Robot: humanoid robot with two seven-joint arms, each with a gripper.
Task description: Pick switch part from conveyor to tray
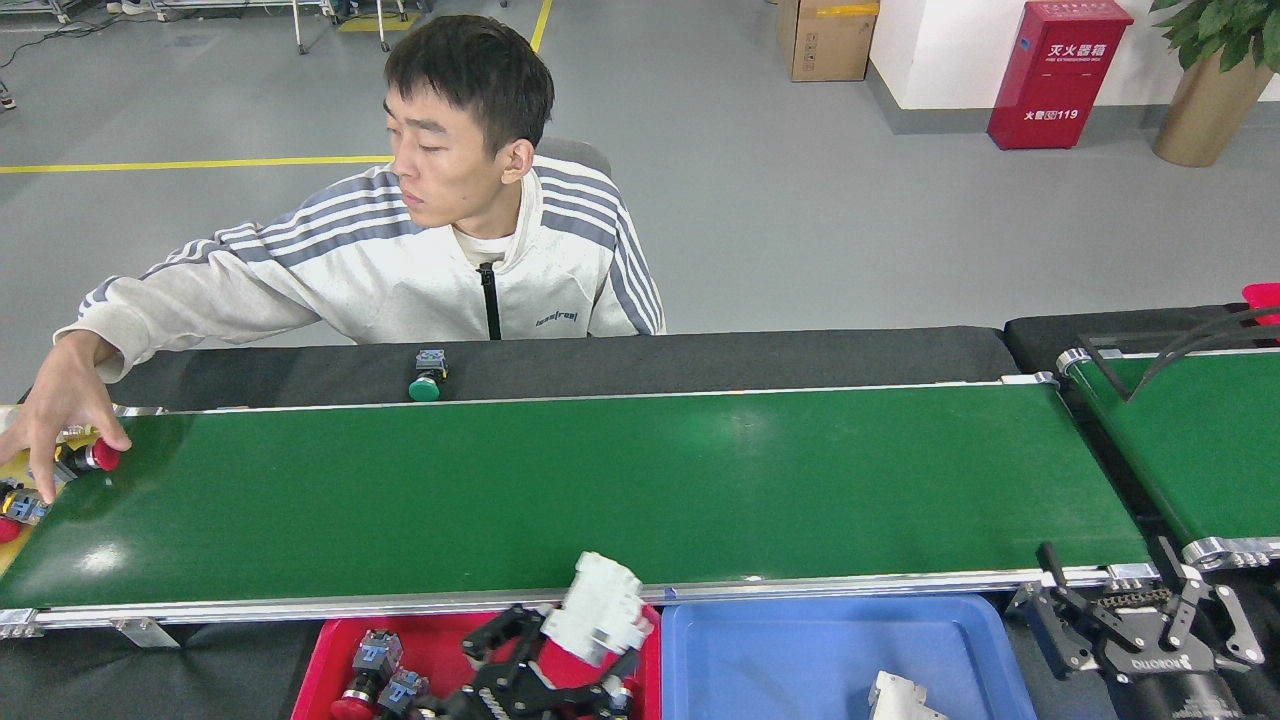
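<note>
- Head view showed a person's hand at the far left end of the conveyor, fingers on a red-capped push-button, seemingly to set parts onto the belt from the yellow tray's side.
- Glossy green belt lay bare along its middle, framed by silver rails; a green-capped button rested apart on the black counter behind it.
- Left pincer, dark and jointed, was clenched on the white switch part, a blocky moulded plastic piece carried over the seam between the red tray and the blue tray, presumably for dropping off.
- Red tray held small round-capped buttons; the blue one held another white block.
- Right pincer waited released beside the conveyor's roller end, holding nothing.
</note>
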